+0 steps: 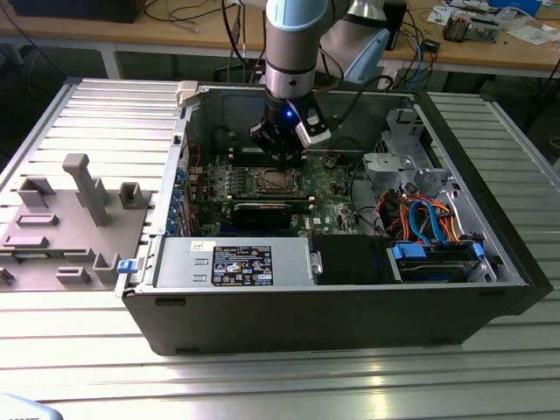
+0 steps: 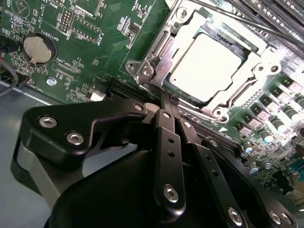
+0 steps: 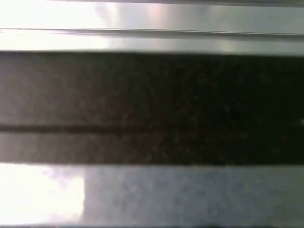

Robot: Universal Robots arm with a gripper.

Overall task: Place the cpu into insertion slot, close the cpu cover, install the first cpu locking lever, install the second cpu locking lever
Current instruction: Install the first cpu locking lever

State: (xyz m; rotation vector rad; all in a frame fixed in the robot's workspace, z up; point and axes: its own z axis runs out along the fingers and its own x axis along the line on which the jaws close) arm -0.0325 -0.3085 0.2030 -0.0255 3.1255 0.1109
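Exterior view: my gripper (image 1: 278,156) hangs inside the open computer case (image 1: 262,324), just above the circuit board (image 1: 328,188). The slot (image 1: 274,181) sits directly below it, with a silver square inside its rim. Long black memory slots lie just beside the slot, toward the camera.

Second wrist view: the chip (image 2: 205,68) lies flat in the slot (image 2: 156,59). The cover (image 2: 251,76) is down around the chip, and its window frames the bright metal top. My fingers (image 2: 169,142) are pressed together with nothing between them. Their tips sit at the slot's edge, close to a locking lever (image 2: 199,112) that runs along that side. I cannot tell whether the tips touch the lever, or whether it is latched.

First wrist view: blurred light and dark bands; nothing usable.

Risks, as I judge them:
- The clenched tips are narrow. A thin spring lever could slip off them and snap back.
- A push that lands off the lever would strike the cover or the small parts on the board.
- A cover not fully seated would let the lever bind and load the chip unevenly.
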